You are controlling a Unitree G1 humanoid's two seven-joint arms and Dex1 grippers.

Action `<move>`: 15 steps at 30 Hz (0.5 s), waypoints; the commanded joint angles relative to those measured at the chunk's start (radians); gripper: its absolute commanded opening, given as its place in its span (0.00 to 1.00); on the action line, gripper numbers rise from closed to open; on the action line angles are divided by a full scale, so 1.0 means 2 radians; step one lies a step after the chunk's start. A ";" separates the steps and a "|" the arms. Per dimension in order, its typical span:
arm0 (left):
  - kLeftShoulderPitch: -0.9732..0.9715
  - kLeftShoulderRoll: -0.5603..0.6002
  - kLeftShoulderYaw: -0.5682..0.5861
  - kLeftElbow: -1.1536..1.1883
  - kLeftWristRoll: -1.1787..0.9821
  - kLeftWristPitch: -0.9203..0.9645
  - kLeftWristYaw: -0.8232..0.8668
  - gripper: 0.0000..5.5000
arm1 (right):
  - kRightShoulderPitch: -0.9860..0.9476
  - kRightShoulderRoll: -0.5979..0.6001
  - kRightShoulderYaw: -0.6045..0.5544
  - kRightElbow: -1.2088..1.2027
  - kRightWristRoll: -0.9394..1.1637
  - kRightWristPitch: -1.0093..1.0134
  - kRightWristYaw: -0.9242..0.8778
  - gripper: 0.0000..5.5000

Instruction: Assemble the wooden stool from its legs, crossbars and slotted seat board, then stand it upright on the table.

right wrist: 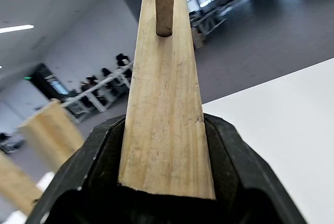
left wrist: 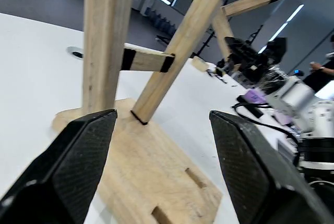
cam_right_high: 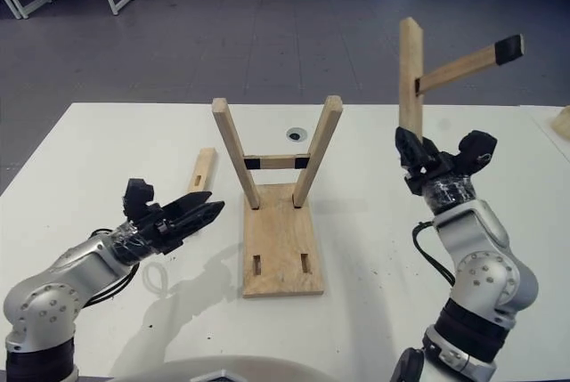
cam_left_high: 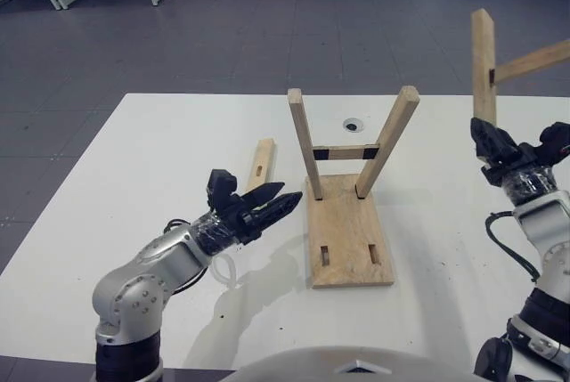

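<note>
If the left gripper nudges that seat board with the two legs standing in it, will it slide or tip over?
Probably slides: the seat board lies flat on the table. A push high on the legs might tip or loosen them; they lean.

Right side: the pale wooden leg (cam_right_high: pixel 411 79) has its lower end buried in the black right gripper (cam_right_high: pixel 417 155), and its light wooden crossbar (cam_left_high: pixel 533 61) is cut by the frame's edge. The loose slotted wooden leg (cam_left_high: pixel 259 166) has its near end tucked behind the black left gripper (cam_left_high: pixel 283 200). Left wrist view: the near upright wooden leg (left wrist: pixel 107 36) is cropped at the top.
</note>
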 commanded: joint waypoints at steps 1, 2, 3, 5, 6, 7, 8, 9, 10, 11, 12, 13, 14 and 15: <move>-0.068 0.033 0.025 0.044 -0.163 0.050 0.007 0.60 | -0.007 -0.062 -0.038 0.014 0.321 0.069 0.067 0.37; -0.073 0.027 0.015 0.046 -0.173 0.050 0.016 0.60 | -0.006 -0.068 -0.028 0.010 0.355 0.072 0.072 0.37; -0.077 0.023 0.005 0.046 -0.178 0.050 0.025 0.60 | -0.003 -0.071 -0.013 0.003 0.383 0.075 0.073 0.37; -0.089 0.018 -0.015 0.045 -0.190 0.052 0.037 0.60 | 0.013 -0.068 0.038 -0.026 0.412 0.088 0.080 0.37; -0.094 0.018 -0.022 0.045 -0.198 0.053 0.041 0.60 | 0.022 -0.068 0.061 -0.038 0.419 0.094 0.081 0.37; -0.099 0.020 -0.026 0.045 -0.208 0.054 0.045 0.60 | 0.029 -0.069 0.084 -0.047 0.422 0.098 0.081 0.37; -0.103 0.023 -0.029 0.044 -0.220 0.054 0.049 0.60 | 0.033 -0.073 0.108 -0.052 0.418 0.102 0.086 0.37; -0.107 0.026 -0.033 0.044 -0.230 0.053 0.052 0.60 | 0.037 -0.078 0.128 -0.053 0.414 0.108 0.093 0.37; -0.111 0.029 -0.036 0.044 -0.237 0.052 0.055 0.60 | 0.040 -0.083 0.143 -0.053 0.408 0.111 0.101 0.37; -0.114 0.033 -0.040 0.045 -0.245 0.051 0.058 0.60 | 0.038 -0.090 0.157 -0.050 0.400 0.113 0.110 0.37; -0.117 0.037 -0.044 0.046 -0.251 0.052 0.059 0.60 | 0.036 -0.096 0.166 -0.046 0.389 0.113 0.118 0.37; -0.119 0.040 -0.047 0.047 -0.257 0.052 0.060 0.60 | 0.033 -0.102 0.173 -0.042 0.379 0.112 0.126 0.37; -0.120 0.043 -0.051 0.047 -0.261 0.051 0.062 0.60 | 0.031 -0.108 0.180 -0.038 0.368 0.113 0.136 0.37; -0.120 0.045 -0.054 0.047 -0.264 0.050 0.063 0.60 | 0.031 -0.112 0.187 -0.036 0.358 0.113 0.145 0.37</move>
